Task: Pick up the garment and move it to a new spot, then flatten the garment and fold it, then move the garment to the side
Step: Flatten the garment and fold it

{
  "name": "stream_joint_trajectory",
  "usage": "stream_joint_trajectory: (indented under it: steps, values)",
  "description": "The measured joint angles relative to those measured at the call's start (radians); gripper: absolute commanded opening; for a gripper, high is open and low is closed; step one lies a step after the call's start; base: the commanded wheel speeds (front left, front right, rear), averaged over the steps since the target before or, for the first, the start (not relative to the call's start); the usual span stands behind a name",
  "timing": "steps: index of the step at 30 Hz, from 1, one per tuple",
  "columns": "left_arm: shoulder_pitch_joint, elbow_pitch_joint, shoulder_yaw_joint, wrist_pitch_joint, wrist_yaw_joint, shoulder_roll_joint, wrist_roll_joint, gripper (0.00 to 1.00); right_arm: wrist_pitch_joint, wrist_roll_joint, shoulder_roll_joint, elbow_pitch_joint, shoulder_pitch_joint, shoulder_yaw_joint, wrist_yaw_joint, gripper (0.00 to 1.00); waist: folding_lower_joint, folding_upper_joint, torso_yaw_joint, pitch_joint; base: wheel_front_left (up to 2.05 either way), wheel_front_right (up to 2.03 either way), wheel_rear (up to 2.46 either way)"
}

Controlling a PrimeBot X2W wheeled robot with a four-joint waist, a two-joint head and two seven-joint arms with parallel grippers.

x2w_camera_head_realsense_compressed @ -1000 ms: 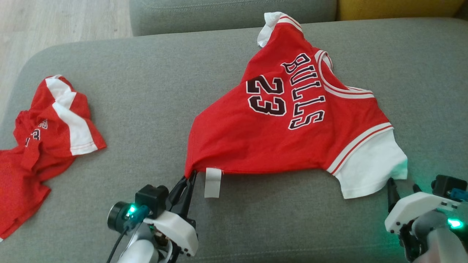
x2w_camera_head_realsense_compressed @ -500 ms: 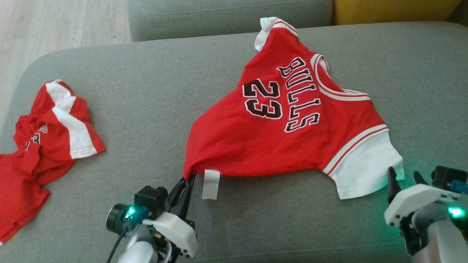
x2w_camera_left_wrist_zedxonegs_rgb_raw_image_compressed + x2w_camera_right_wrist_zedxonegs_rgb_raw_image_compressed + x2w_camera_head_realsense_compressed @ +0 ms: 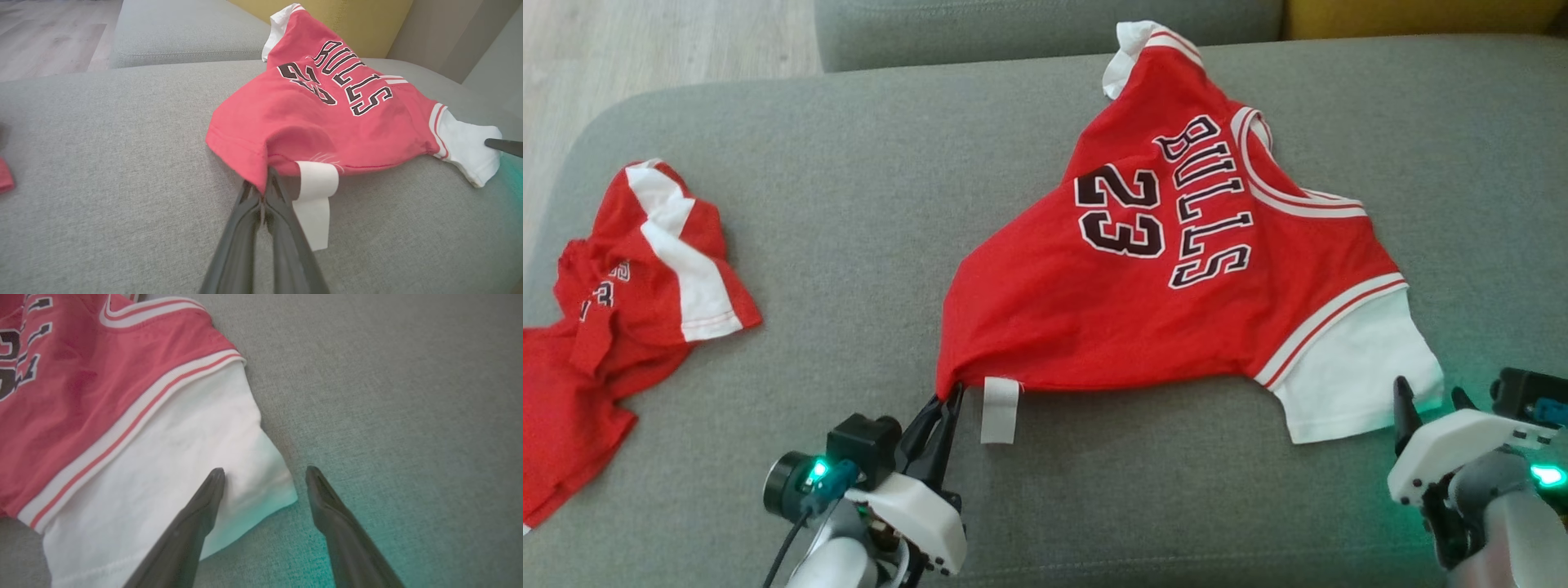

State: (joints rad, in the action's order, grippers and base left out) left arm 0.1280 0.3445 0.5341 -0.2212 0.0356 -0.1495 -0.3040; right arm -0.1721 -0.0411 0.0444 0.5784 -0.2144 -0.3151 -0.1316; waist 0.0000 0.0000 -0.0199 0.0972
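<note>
Right tool [image 3: 264,469] crept astride sleeve edge of garment [image 3: 1160,310], spread.

jersey [image 3: 1094,327] smooth matt cloth; sofa cushion [image 3: 849,245] coarse matt woven fabric

Red jersey [image 3: 1176,269] with black "BULLS 23" lettering edged in white, white sleeves and a white label at the hem. It lies front up, unevenly spread on the grey cushion [image 3: 849,204], one hem corner pinched in my left gripper [image 3: 947,394].
</note>
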Motion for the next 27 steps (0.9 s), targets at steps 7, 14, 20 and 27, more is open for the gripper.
stream_joint_trajectory:
  steps: [7,14,20,27]
  values:
    - [0.003,-0.004,0.001,0.006,0.001,-0.004,-0.005,0.0,-0.01,0.019,0.0,0.032,-0.002,-0.015,0.0,1.0,0.0,0.0,0.007,0.022,0.0,0.0,0.0]
    - [0.018,-0.004,0.002,0.005,0.009,-0.008,-0.009,0.0,0.005,0.015,0.0,0.05,-0.021,0.006,0.0,0.0,0.0,0.0,0.001,0.018,0.0,0.0,0.0]
    - [0.019,-0.01,0.001,0.003,0.014,-0.013,-0.016,0.0,0.033,0.008,0.0,0.008,-0.021,0.047,0.0,0.0,0.0,0.0,-0.002,-0.008,0.0,0.0,0.0]
    - [0.029,-0.122,-0.039,0.005,0.02,-0.046,-0.046,0.0,0.031,-0.092,0.0,-0.163,-0.051,0.193,0.0,0.0,0.0,0.0,0.0,-0.06,0.0,0.0,0.0]
